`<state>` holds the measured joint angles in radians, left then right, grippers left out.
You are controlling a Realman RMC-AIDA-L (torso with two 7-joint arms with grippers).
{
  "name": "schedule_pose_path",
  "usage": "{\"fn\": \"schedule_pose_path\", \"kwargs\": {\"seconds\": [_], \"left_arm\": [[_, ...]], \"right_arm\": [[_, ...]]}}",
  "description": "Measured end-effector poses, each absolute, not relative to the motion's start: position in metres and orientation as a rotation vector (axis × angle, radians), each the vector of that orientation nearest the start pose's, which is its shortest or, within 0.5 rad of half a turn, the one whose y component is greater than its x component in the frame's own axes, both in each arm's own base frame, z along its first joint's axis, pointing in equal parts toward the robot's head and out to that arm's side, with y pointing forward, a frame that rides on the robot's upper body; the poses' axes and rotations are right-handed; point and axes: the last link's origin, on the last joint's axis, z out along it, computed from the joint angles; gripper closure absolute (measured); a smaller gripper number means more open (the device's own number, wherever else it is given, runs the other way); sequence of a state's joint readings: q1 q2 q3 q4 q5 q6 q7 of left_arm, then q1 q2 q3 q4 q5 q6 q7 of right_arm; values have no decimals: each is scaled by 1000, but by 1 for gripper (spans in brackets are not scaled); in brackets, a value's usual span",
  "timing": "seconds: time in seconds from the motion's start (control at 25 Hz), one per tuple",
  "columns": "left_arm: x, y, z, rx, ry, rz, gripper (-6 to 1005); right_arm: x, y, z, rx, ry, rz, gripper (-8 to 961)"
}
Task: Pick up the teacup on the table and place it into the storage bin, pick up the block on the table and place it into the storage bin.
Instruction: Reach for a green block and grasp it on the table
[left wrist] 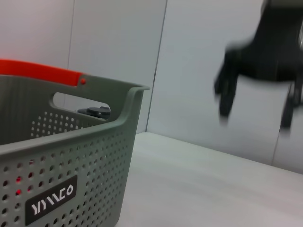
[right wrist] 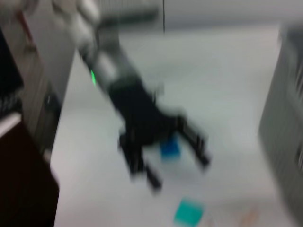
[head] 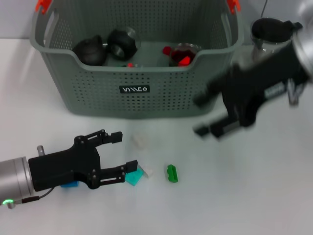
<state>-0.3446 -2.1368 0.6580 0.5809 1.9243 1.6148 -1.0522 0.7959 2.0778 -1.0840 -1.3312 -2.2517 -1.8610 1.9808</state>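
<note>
- Left gripper sat over the table, fingers spread wide, nothing between them; lower fingertip well above the table, only overlapping the teal block in the head view.
- Teal block: small flat square piece, lying on the table just in front of the storage bin. Judged light, rigid plastic, low profile, so pinch across two opposite edges; a thin piece may skid on the smooth tabletop.
- Green block: small, chunky, lay just beside the teal one, apart from both grippers. Likely light and stiff too; taller sides would give easier purchase.
- A blue piece showed under the left arm, mostly hidden.
- Right gripper was in the air beside the bin's front right corner, motion-blurred; fingers looked parted and empty.
- Glass teacup already sat in the bin with red bits inside; fragile.
</note>
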Motion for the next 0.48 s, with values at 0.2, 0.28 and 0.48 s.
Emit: {"fn": "schedule_pose_path", "kwargs": {"seconds": [0.2, 0.28, 0.48], "left_arm": [[-295, 266, -26, -2635, -498, -828, 171], [-294, 267, -26, -2638, -493, -830, 171], [-292, 270, -26, -2645, -484, -833, 171]], "right_arm": [[130, 353, -8, -3180, 240, -280, 327], [137, 352, -26, -3194, 237, -337, 279], [146, 350, -65, -3187, 188, -445, 176]]}}
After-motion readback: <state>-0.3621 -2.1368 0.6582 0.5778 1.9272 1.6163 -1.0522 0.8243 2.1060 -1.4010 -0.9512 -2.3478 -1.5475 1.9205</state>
